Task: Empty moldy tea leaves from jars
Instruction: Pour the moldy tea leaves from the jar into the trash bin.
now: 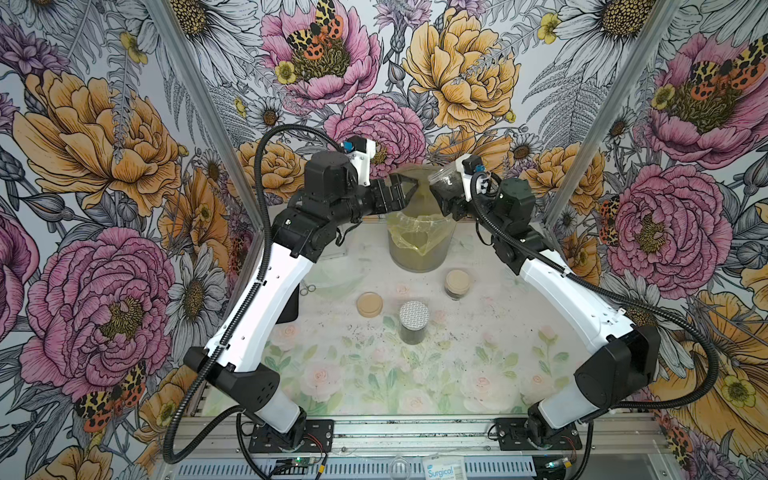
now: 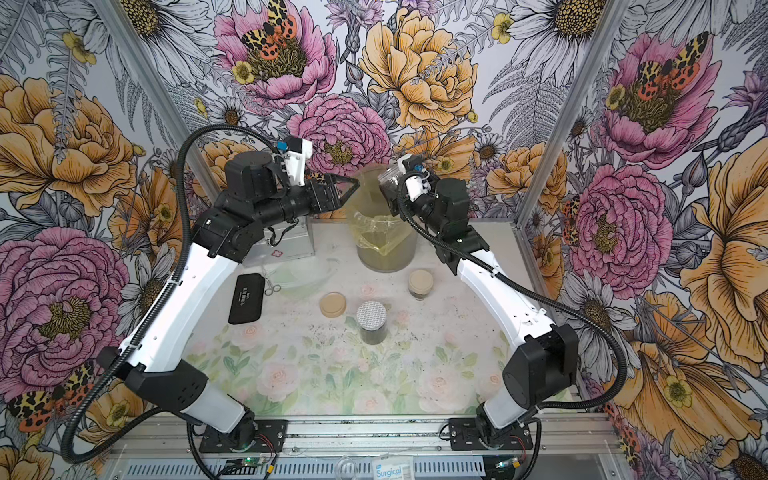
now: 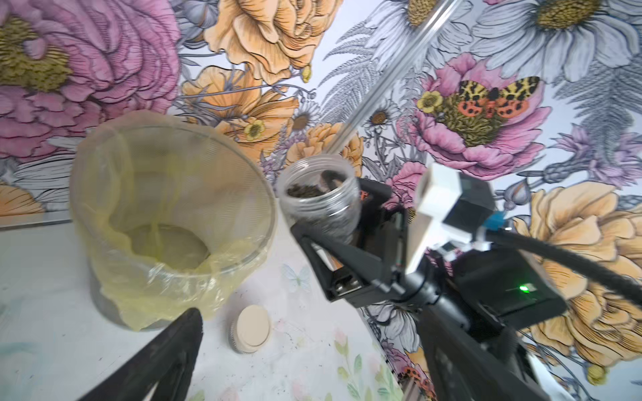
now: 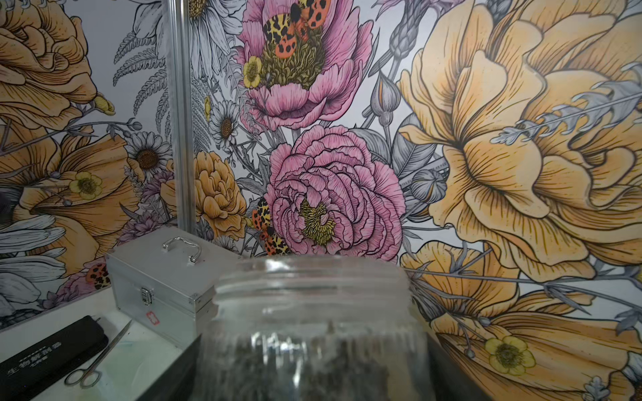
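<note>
right gripper (image 1: 441, 192) | clenched on lidless jar (image 3: 319, 205), tea leaves (image 3: 302, 190) seen inside, held tilted by bin (image 1: 415, 257) rim | left gripper (image 1: 401, 187) | jaws spread wide

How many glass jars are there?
3: one open jar in the right gripper beside the bin, a tan-lidded jar and a silver-lidded jar standing on the table.
</note>
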You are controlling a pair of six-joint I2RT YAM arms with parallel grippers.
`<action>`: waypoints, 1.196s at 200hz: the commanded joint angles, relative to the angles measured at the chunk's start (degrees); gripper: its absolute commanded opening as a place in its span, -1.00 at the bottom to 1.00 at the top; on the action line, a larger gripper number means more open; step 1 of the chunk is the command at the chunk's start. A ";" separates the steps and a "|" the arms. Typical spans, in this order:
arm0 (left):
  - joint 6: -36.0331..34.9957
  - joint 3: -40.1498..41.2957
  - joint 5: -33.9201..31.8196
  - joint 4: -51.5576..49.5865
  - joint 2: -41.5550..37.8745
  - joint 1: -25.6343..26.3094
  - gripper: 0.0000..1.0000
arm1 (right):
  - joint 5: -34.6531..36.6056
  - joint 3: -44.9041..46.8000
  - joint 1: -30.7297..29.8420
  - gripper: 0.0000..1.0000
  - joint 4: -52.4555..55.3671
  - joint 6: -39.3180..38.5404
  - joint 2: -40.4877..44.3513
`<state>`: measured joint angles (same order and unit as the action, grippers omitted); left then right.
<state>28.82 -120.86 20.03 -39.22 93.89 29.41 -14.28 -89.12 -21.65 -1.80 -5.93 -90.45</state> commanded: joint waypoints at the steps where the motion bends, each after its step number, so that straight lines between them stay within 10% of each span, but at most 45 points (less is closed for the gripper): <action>1: 1.11 -6.81 7.61 -0.95 5.51 0.47 0.98 | -2.82 -5.24 0.60 -0.91 2.33 2.13 -0.75; 239: -5.95 8.69 -11.59 -0.93 -5.11 1.88 0.98 | 4.31 -62.02 3.33 -1.00 52.65 24.06 -39.05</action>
<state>23.57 -113.01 10.09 -40.47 91.05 30.98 -11.79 -145.60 -18.50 45.63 15.38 -126.98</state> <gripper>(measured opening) 0.988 0.803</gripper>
